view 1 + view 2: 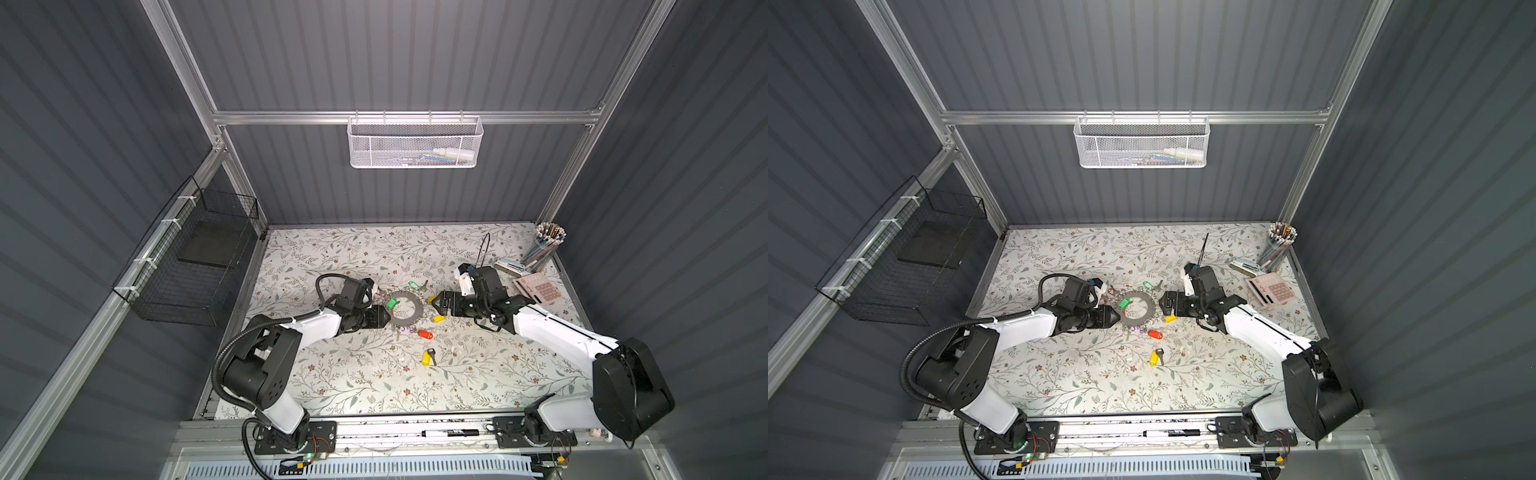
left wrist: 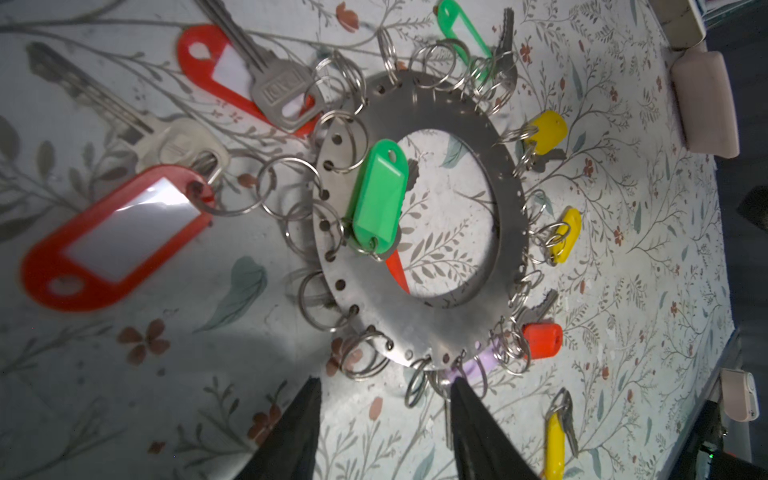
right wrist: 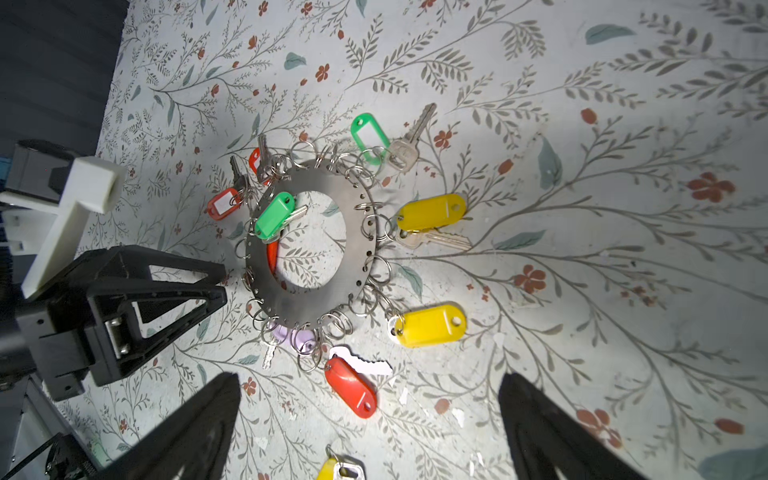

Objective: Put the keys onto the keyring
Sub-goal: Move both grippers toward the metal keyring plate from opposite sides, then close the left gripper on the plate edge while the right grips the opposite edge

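Left end effector (image 2: 384, 386) half-parted, right end effector (image 3: 370, 380) gaping, both empty, flank the stiff-looking, slick keyring (image 2: 424, 328); I'd pinch its flat rim.

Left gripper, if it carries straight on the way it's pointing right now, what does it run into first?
Probably the small silver split rings on the near edge of the large flat grey metal keyring, just ahead of the left gripper; its height above them is unclear.

Lab enclosure, aluminium frame (image 1: 407, 117) (grey panel walls (image 1: 395, 54))
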